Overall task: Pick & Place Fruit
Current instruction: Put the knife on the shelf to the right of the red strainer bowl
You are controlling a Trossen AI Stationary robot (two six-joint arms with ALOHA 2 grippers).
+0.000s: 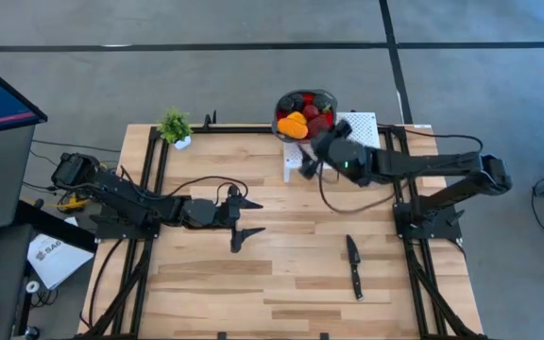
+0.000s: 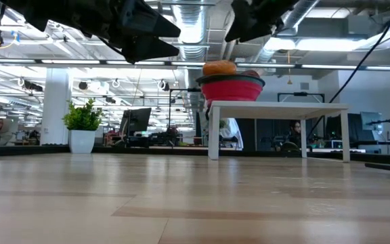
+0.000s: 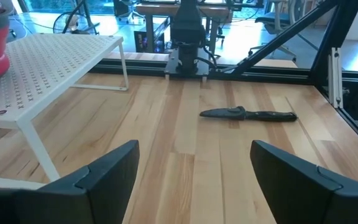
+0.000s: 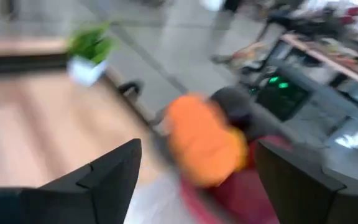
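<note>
Your right gripper (image 4: pixel 194 180) has its two dark fingers (image 4: pixel 104 174) spread wide apart with nothing between them. Through the gap you see an orange rounded toy fruit (image 4: pixel 205 146), blurred, lying on top of the pile in the red round collapsible bowl (image 4: pixel 241 199). In the high view this gripper (image 1: pixel 312 156) hovers just beside the bowl (image 1: pixel 330 95), over the white perforated metal stand (image 1: pixel 365 126) that carries it at the far edge of the pale wooden worktop (image 1: pixel 281 283).

The fruit (image 1: pixel 305 115) is all in that bowl: the orange piece (image 1: pixel 293 124) toward the near rim, dark red and purple-black pieces packed around it. From the low view the orange piece (image 2: pixel 219 68) peeks above the bowl's rim (image 2: pixel 230 80).

Your left gripper (image 3: pixel 194 177) also holds its fingers (image 3: pixel 107 174) wide open and empty. It sits above the bare middle of the worktop (image 1: pixel 240 219), well apart from the bowl.

A black-handled knife (image 1: pixel 353 265) lies flat on the worktop nearer the right arm's base. A small green potted plant in a white pot (image 1: pixel 175 127) stands at the far left corner.
</note>
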